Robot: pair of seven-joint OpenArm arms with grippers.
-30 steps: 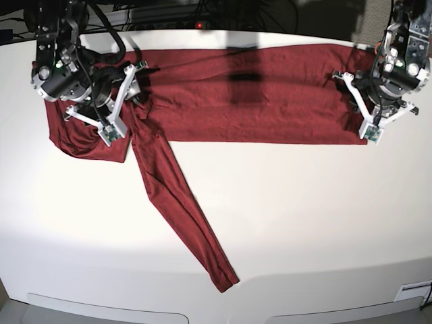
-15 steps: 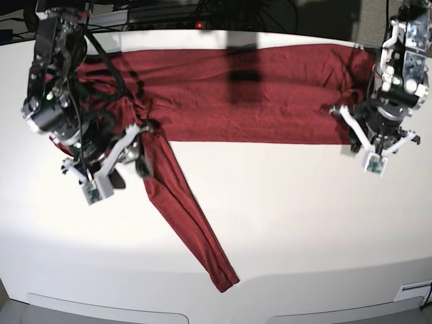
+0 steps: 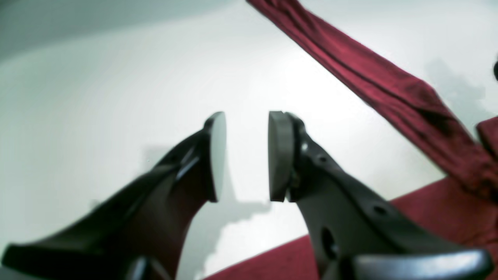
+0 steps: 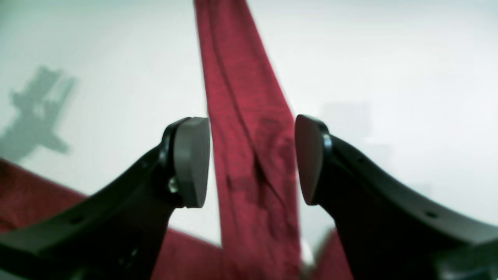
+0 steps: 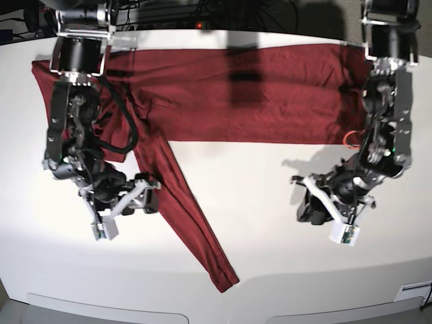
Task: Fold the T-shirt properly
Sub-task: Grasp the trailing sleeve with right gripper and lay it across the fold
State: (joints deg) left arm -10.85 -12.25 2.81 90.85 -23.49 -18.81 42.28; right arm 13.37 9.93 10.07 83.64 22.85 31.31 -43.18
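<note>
The maroon T-shirt (image 5: 270,94) lies as a flat band across the back of the white table. One long sleeve (image 5: 182,209) runs slanting toward the front edge. My right gripper (image 5: 146,196) hangs open just left of the sleeve's upper part. In the right wrist view the sleeve (image 4: 249,116) shows between its open fingers (image 4: 190,163); I cannot tell if they touch it. My left gripper (image 5: 308,204) is open and empty over bare table in front of the shirt's right end. In the left wrist view its pads (image 3: 218,155) stand a little apart, with the sleeve (image 3: 389,85) far off.
The white table (image 5: 283,270) stretches bare toward its front edge (image 5: 223,307). Cables and dark equipment (image 5: 202,13) sit behind the back edge. A dark shadow patch (image 5: 243,81) falls on the shirt.
Both arms have moved forward off the shirt's ends. The right gripper came down beside the sleeve. The left gripper moved out over the bare table.
</note>
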